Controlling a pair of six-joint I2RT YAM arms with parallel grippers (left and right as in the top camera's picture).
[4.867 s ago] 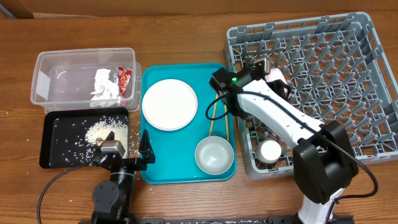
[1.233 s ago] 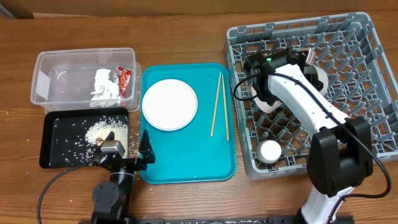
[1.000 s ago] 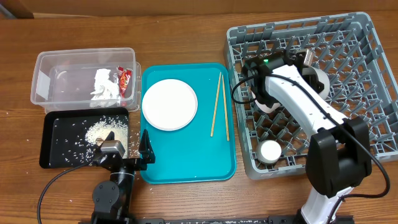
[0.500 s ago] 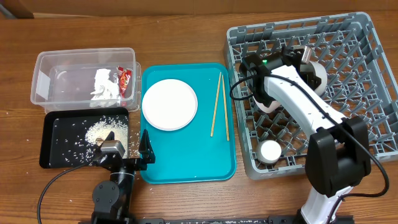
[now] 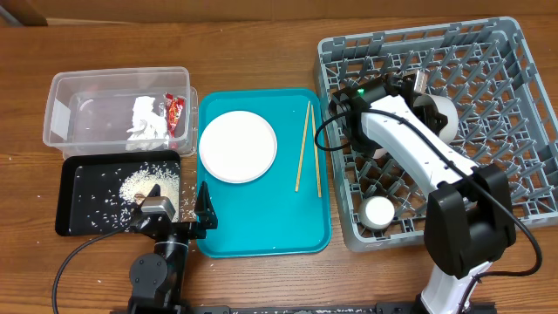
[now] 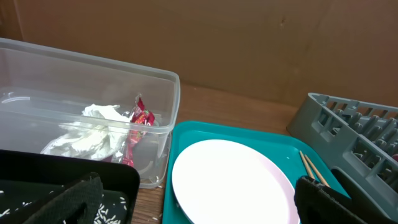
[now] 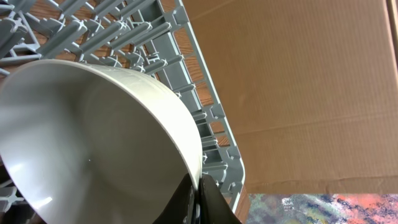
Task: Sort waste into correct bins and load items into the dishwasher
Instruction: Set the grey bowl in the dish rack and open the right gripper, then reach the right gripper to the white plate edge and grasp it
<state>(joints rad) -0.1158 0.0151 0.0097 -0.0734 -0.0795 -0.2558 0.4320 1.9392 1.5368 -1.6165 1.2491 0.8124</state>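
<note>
The right claw (image 7: 198,186) was clamped on the rim of the grey-white bowl (image 7: 93,137), tipped up over the grey dish rack (image 7: 208,134) beneath it. The left claw (image 6: 199,208) sat wide open, with the white plate (image 6: 230,180) just ahead of it.

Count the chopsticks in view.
2. Both chopsticks lie on the teal tray, right of the white plate. None seen elsewhere, though the right arm hides part of the rack.

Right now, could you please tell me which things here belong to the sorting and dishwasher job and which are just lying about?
Job: clear tub, black tray, napkin, wrapper, rice, white plate, chopsticks, bowl, cup, dish rack.
Just lying about: teal tray, cardboard wall.
</note>
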